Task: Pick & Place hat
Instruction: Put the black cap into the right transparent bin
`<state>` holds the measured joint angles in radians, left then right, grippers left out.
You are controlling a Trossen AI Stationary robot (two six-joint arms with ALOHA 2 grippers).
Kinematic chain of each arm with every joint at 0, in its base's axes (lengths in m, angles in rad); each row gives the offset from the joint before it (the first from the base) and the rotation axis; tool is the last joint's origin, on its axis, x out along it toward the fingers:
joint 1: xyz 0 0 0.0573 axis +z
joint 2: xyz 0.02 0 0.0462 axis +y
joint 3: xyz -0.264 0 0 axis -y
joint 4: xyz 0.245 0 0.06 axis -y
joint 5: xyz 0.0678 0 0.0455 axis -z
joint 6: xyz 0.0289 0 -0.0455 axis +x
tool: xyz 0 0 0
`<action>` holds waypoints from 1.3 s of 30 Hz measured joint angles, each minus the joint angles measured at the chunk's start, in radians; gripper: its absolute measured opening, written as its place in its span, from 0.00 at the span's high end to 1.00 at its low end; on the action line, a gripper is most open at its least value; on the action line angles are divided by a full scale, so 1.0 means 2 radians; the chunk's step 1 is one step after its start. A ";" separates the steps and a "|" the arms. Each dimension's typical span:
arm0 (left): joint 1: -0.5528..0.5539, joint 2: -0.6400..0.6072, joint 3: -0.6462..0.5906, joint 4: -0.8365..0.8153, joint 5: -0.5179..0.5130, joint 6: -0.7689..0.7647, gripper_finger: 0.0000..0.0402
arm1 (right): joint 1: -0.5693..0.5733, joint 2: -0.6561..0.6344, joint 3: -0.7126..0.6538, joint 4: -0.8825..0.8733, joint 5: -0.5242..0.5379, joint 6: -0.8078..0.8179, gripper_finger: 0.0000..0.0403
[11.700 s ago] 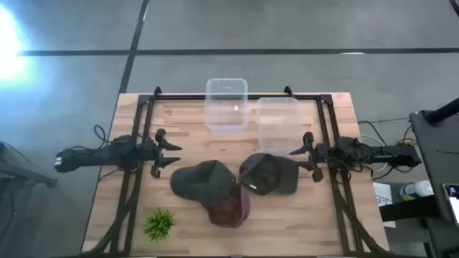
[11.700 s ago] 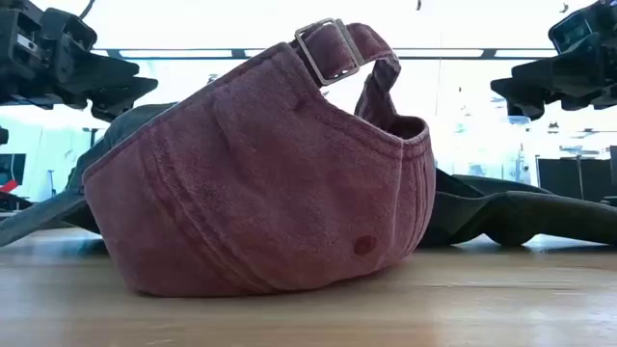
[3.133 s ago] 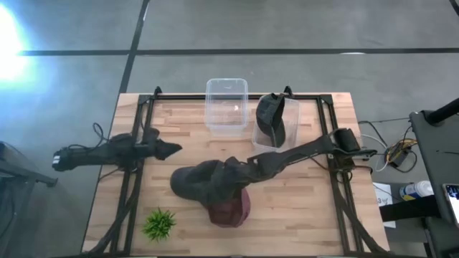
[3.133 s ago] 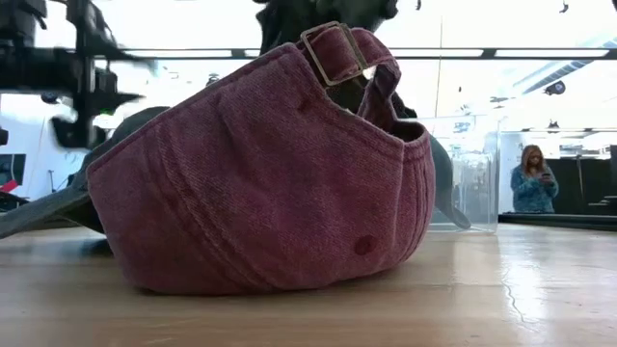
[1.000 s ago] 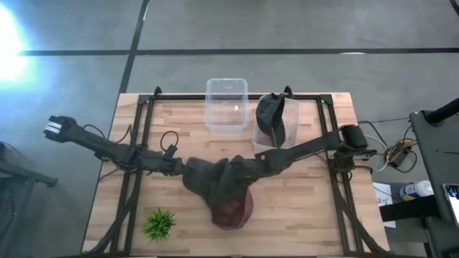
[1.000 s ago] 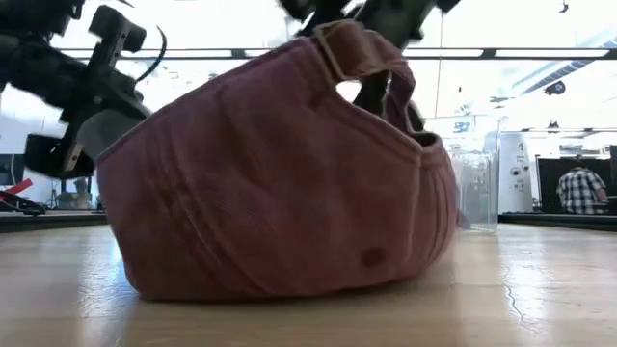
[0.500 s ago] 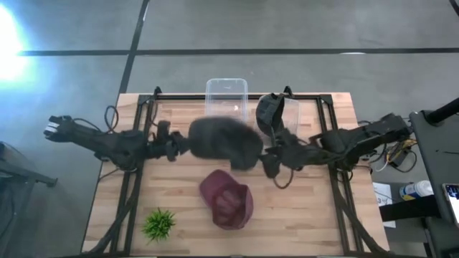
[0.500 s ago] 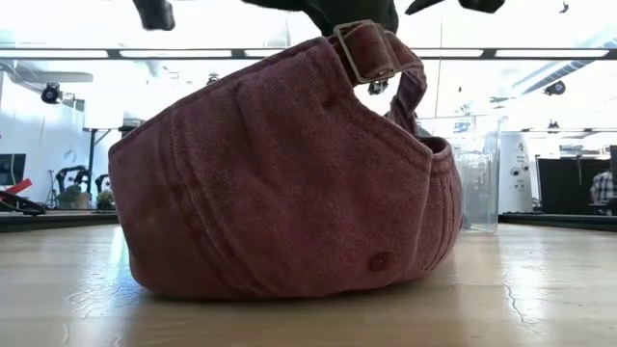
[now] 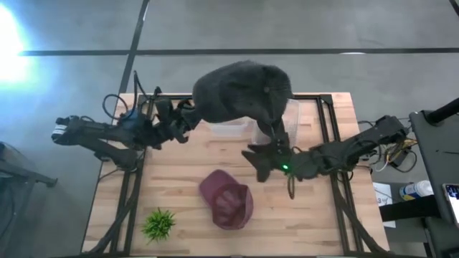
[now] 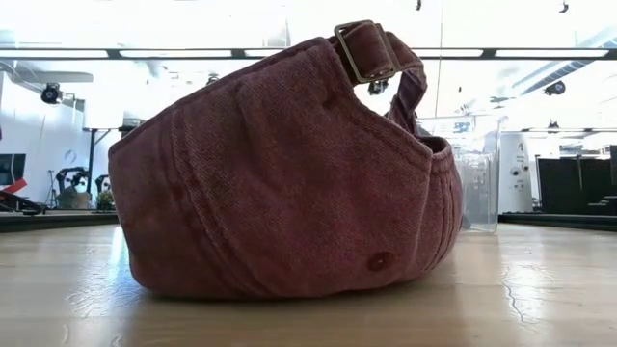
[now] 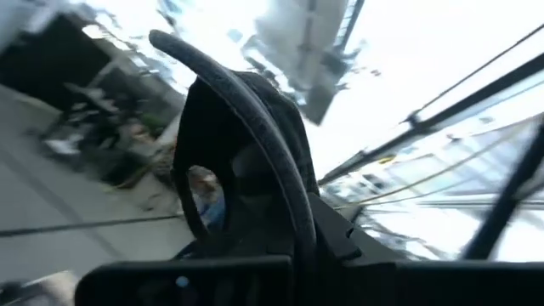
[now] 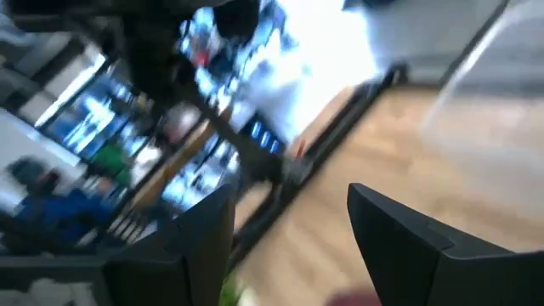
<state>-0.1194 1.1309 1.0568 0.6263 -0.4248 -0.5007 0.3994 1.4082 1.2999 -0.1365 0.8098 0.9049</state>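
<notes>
A dark grey hat (image 9: 240,89) hangs high above the table's far middle, with my left gripper (image 9: 185,120) shut on its left edge. In the left wrist view its curved rim (image 11: 255,127) rises from my left gripper (image 11: 289,251). A red hat (image 9: 228,204) rests with its crown on the wood near the front; it fills the low view (image 10: 289,173), strap buckle on top. My right gripper (image 9: 252,163) stands open above the table right of centre, fingers toward the left, holding nothing; its wrist view (image 12: 289,246) shows bare wood between the fingers. My left gripper pinches the dark grey hat's rim (image 11: 285,204) between its two fingers, at the hat's left edge (image 9: 197,115). The fingers come level from the table's left. The hat is lifted clear of the table and stretches away from the fingers toward the right.
Two clear containers stand at the far middle: one (image 9: 228,127) mostly hidden under the raised hat, the other (image 9: 290,115) holding a dark hat (image 9: 276,132). A small green plant (image 9: 158,223) sits at the near left. Black frame rails (image 9: 326,122) run along both sides.
My left gripper has gone up and toward the far edge, lifting the dark grey hat off the red hat and clear of the table. My right gripper has gone up and toward the left. The red hat has stayed on the table, slightly shifted.
</notes>
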 joint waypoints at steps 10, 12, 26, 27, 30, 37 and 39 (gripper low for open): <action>0.008 0.051 0.060 0.101 0.079 0.014 0.99 | -0.003 0.003 -0.001 0.248 0.037 -0.269 0.44; 0.012 0.056 0.069 0.100 0.084 0.013 0.99 | -0.010 0.000 -0.001 0.288 0.019 -0.309 0.44; 0.026 0.108 0.083 0.104 0.111 -0.042 0.98 | -0.039 -0.016 0.003 0.291 -0.056 -0.323 0.44; 0.027 0.111 0.083 0.105 0.114 -0.050 0.98 | -0.040 -0.016 0.003 0.291 -0.056 -0.325 0.44; 0.028 0.121 0.083 0.106 0.115 -0.061 0.98 | -0.040 -0.017 0.004 0.291 -0.056 -0.338 0.44; 0.028 0.140 0.083 0.109 0.129 -0.073 0.97 | -0.044 -0.023 0.006 0.284 -0.053 -0.351 0.51; 0.027 0.145 0.084 0.109 0.128 -0.073 0.95 | -0.049 -0.026 0.006 0.269 -0.051 -0.343 0.59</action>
<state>-0.0660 1.4209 1.2251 0.8443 -0.1691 -0.6474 0.3024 1.3570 1.3123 0.4023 0.7088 0.2183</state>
